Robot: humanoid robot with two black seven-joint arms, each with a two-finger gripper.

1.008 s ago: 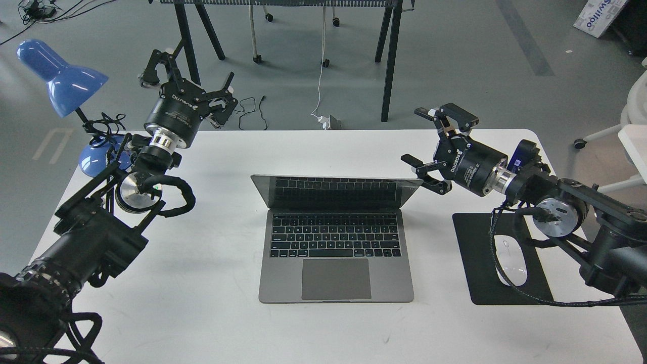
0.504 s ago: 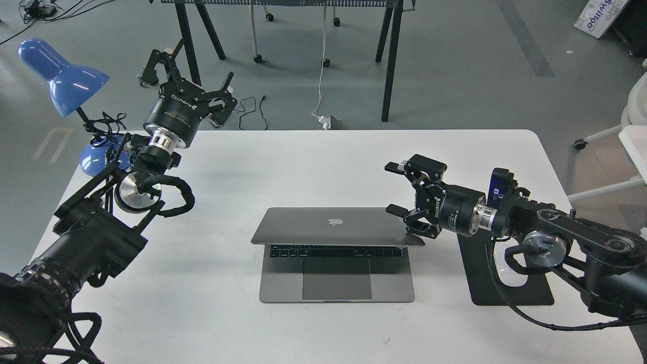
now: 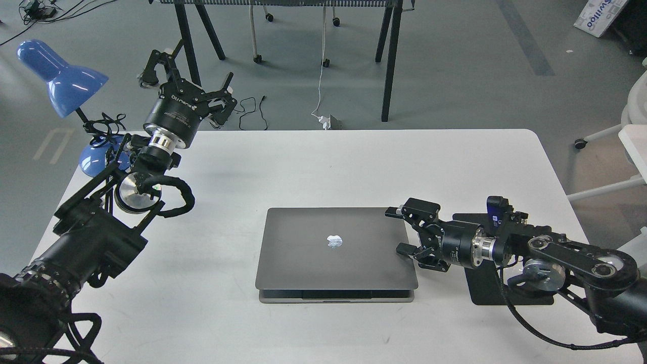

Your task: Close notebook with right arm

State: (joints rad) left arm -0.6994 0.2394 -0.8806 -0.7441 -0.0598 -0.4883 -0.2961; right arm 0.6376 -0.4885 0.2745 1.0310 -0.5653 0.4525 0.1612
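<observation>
Notebook [image 3: 333,248] lies near the middle of the white desk [image 3: 313,156], its grey lid almost flat over the base, with only a thin dark slit showing along the front edge. The lid faces up and the pale logo sits near its centre. No container appears on the desk, and nothing rests on the lid.

At the notebook's right edge sits the right end effector [image 3: 400,231], carried low over the desk by the right arm [image 3: 556,258], which comes in from the right side. Its two black fingers are spread apart, one near the lid's rear right corner and the other by the middle of the right edge; whether either finger touches the lid I cannot tell. A silver ring and a small blue part show behind it on the wrist.

Beneath that arm lies a black mouse pad [image 3: 485,293], mostly covered by the arm and its braided cable.

Well apart, over the desk's rear left corner, the left end effector [image 3: 189,81] is raised and points away toward the floor beyond, its fingers spread wide with nothing between them. A blue lamp [image 3: 60,76] stands at the desk's left rear corner, just behind the left arm [image 3: 91,237].

Beyond the desk, black table legs [image 3: 389,65] and a white cable [image 3: 321,76] run down to the grey floor.
</observation>
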